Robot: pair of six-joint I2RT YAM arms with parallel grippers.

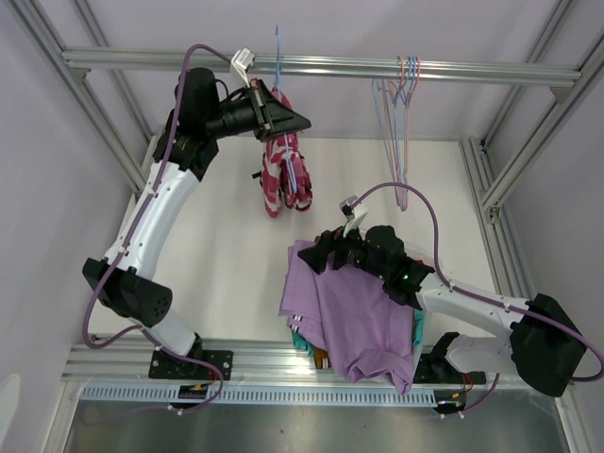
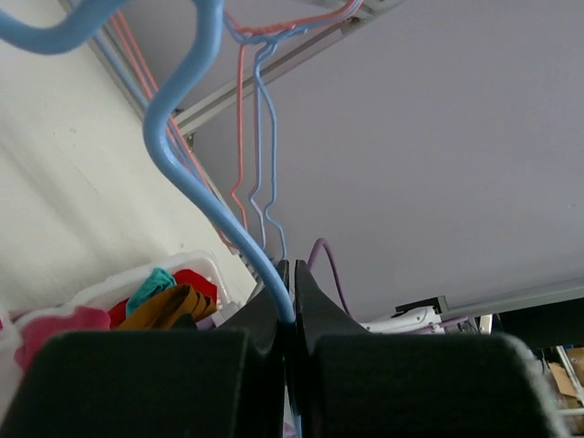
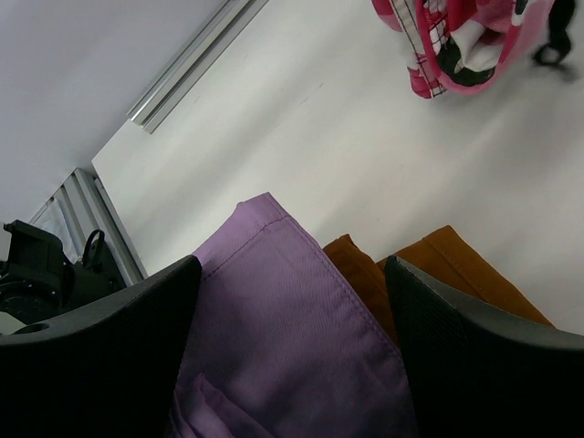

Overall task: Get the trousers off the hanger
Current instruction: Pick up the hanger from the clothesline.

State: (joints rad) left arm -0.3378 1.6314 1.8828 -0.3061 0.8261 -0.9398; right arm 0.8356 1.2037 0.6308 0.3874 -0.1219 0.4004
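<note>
While the left gripper (image 2: 292,281) is up at the grey aluminium rail (image 1: 330,66), its fingers are pinched tight on the neck of the thin blue wire hanger (image 2: 182,155), whose hook reaches up to that rail. Below it hang the pink, white and black camouflage-print cloth trousers (image 1: 283,179), bunched over the hanger and drooping towards the white table top (image 1: 226,217). They are the only 1 of the garments not yet off a hanger.

Further right, the lilac cloth trousers (image 1: 359,316) lie on top of a pile at the near edge of the table, with rust-brown cloth trousers (image 3: 438,265) and a sliver of teal cloth (image 1: 300,342) showing beneath. The right gripper (image 3: 292,310) hovers low over the lilac cloth with its fingers spread wide and nothing between them. At the far right, a cluster of bare pink and blue wire hangers (image 1: 401,123) hangs from the rail.

The grip on such thin wire looks easy to lose. A tug on the camouflage pair could twist the hanger in the jaws, or slide its hook along the rail. The lilac trousers already drape over the table edge, so a right finger catching them on the way up could drag the pile off
</note>
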